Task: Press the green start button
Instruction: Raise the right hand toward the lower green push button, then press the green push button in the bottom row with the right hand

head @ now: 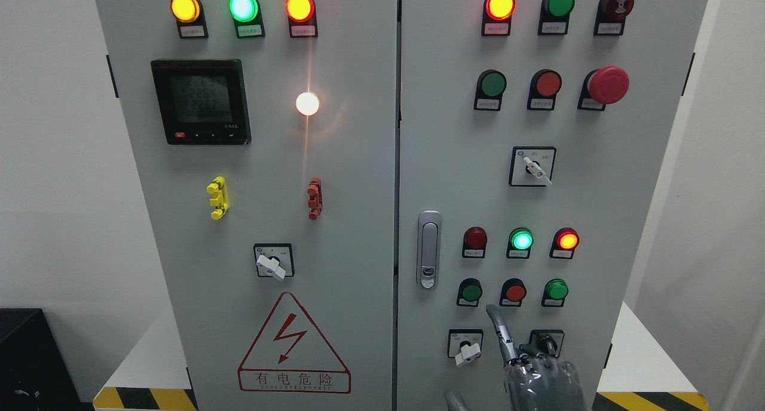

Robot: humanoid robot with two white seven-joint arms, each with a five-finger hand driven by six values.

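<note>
A grey control cabinet fills the head view. On its right door, a lower row holds a green push button (471,292), a red push button (514,291) and another green push button (556,289). A larger green button (493,83) sits higher up. My right hand (535,372) comes up from the bottom edge with its index finger (499,327) stretched out and the other fingers curled, holding nothing. The fingertip is just below the lower row, between the left green button and the red one, and touches neither. The left hand is out of view.
Below the row are two rotary selector switches (467,348) (545,341), one on each side of the finger. A door handle (428,250) is to the left. Indicator lamps (521,239) sit above the row. A red mushroom emergency stop (607,85) is at the upper right.
</note>
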